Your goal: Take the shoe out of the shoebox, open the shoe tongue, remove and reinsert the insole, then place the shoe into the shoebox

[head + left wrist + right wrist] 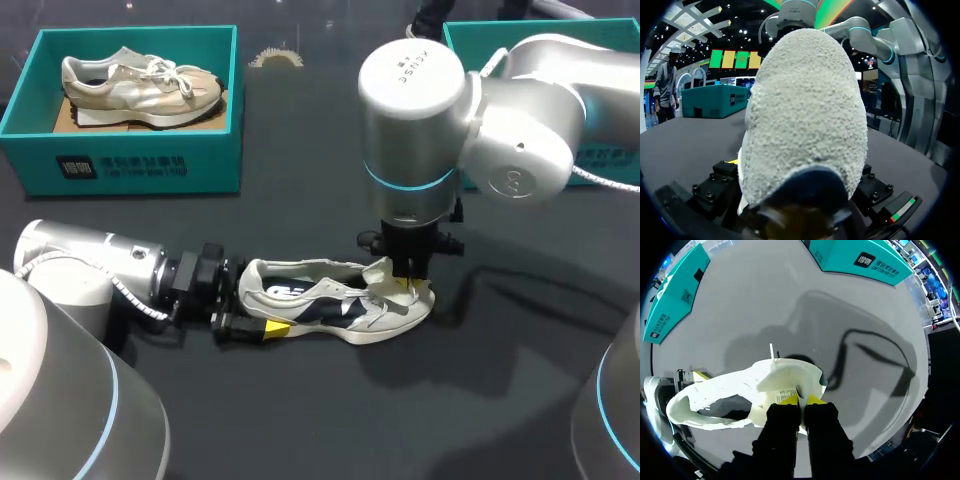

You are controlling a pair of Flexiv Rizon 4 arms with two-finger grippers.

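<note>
Inside left gripper [248, 300] sits the shoe [340, 302] (nubbly, egg-rounded heel [805, 110]).

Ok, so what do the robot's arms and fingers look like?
The left arm and right arm are silver-grey cylinders with cyan rings and white cables. The left gripper and right gripper are black, fingers tipped yellow.
</note>
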